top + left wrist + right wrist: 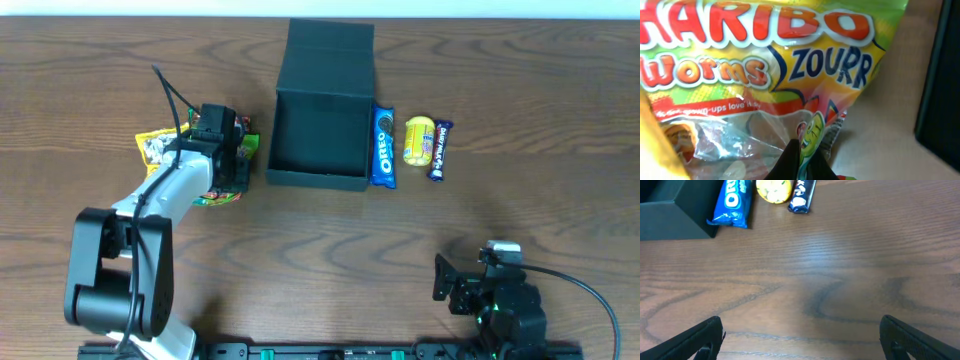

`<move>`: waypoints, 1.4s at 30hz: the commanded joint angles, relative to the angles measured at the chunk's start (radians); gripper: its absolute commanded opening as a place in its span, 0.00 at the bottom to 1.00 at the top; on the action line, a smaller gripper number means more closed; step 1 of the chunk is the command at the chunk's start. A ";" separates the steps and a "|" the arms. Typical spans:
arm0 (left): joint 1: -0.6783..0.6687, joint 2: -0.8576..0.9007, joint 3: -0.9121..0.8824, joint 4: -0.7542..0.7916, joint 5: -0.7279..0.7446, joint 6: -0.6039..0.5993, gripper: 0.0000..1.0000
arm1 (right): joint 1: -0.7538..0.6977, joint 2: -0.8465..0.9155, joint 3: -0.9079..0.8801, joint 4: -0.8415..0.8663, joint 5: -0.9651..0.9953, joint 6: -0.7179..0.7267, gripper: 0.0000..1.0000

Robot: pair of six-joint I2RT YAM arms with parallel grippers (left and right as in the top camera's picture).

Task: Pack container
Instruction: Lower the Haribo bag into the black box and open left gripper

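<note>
Container (316,180) is seen open and empty — nothing packed yet. Left gripper (232,165) is placed at the gummy bag (765,65), grip not clear; right gripper (801,332) is spread wide.

- Left arm (160,195), left of frame, had a white link, black joints, black cable (170,95).
- Right arm (500,305), lower right, was black with a green light.
- Right gripper's (801,325) fingers (690,342) were black.

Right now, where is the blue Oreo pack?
In the overhead view, the Oreo pack lies on the table right beside the right wall of the container, with the yellow snack just past it on the other side.
</note>
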 commanded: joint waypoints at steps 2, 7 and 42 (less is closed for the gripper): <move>0.005 -0.104 0.084 -0.077 -0.002 -0.050 0.06 | -0.001 -0.006 -0.003 0.013 0.010 0.007 0.99; 0.005 -0.248 0.180 -0.151 0.053 -0.066 0.06 | -0.001 -0.006 -0.003 0.098 0.010 0.007 0.99; -0.413 0.013 0.328 0.103 -0.244 -0.021 0.06 | -0.001 -0.006 -0.003 0.115 -0.188 0.307 0.99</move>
